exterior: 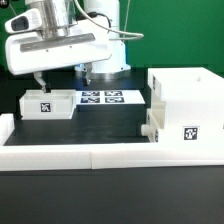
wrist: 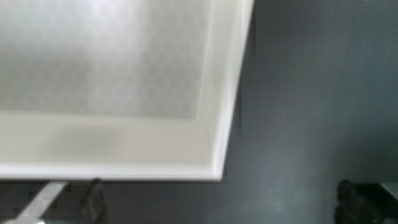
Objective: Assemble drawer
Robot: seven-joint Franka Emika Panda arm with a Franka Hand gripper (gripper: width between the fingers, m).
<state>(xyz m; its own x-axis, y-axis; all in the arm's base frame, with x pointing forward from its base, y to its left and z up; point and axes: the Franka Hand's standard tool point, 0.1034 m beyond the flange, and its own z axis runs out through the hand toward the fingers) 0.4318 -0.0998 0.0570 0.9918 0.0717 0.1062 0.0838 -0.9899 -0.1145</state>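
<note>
A small white open-top tray [exterior: 47,104] with a square tag on its front lies on the dark table at the exterior view's left. It fills much of the wrist view [wrist: 107,90], blurred, with one corner showing. My gripper [exterior: 62,78] hovers just above it, open and empty. In the wrist view my gripper [wrist: 214,205] has one finger [wrist: 54,200] by the tray's edge and the other [wrist: 370,195] over bare table. The large boxy shell [exterior: 187,100] stands at the right. A second tray [exterior: 156,118] sits in its open side, with a knob [exterior: 148,129] sticking out.
The marker board [exterior: 102,97] lies flat behind and right of the small tray. A long low white border wall [exterior: 100,152] runs along the front and up the left side. Dark table surface [exterior: 100,125] lies between the tray and the shell.
</note>
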